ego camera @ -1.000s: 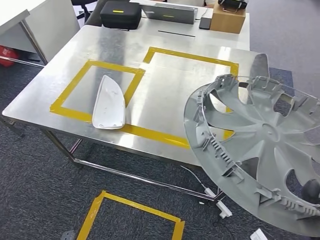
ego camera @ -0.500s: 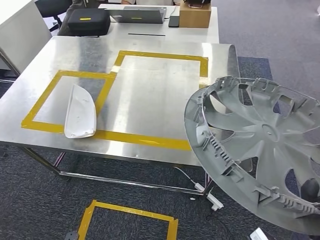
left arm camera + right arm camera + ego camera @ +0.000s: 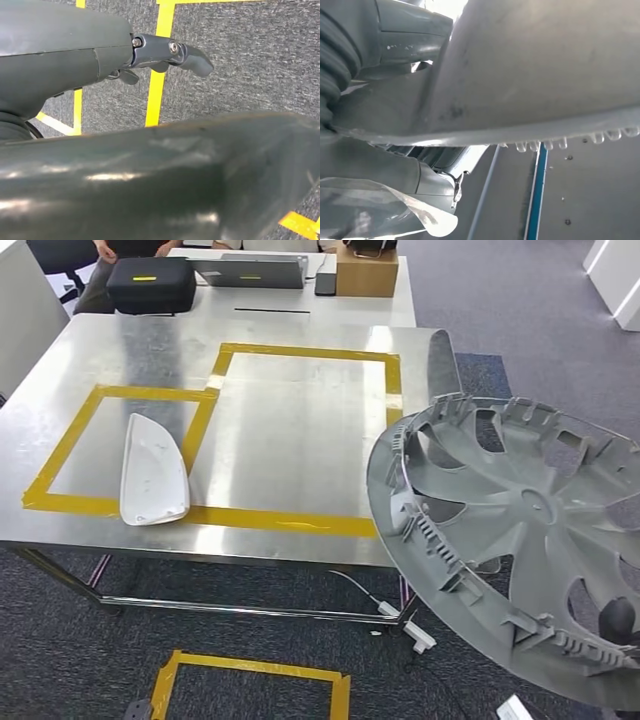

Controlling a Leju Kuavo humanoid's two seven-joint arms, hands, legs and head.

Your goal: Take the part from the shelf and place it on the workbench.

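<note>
- The part, a grey wheel cover [image 3: 521, 540], is seen at the lower right of the head view, carried tilted w/ its ribbed inner side facing up; it is off the workbench [image 3: 302, 430], overlapping only the bench's right edge in the frame.
- The right hand [image 3: 391, 115] is clamped on the cover's rim: in the right wrist view, grey fingers are seen above and below the rim edge. A dark fingertip [image 3: 617, 620] pokes through a spoke gap at the lower right of the head view.
- The rim grip is prob. chosen because the thin edge is the only spot a hand can close on.
- The left hand [image 3: 166, 52] is seen over carpet and floor tape; nothing is held. Fingers look partly curled, but apart vs together cannot be told from this angle.
- A white curved panel [image 3: 153, 472] lies on the bench at centre left, across the front tape line of the smaller yellow square [image 3: 106, 392].
- The larger yellow rectangle [image 3: 309, 350], mid-frame, is bare, so it is judged the likely drop zone for the cover.
- Task stage: part already taken, placing not yet done.
- Risk: the cover's low edge may catch the bench edge unless lifted.
</note>
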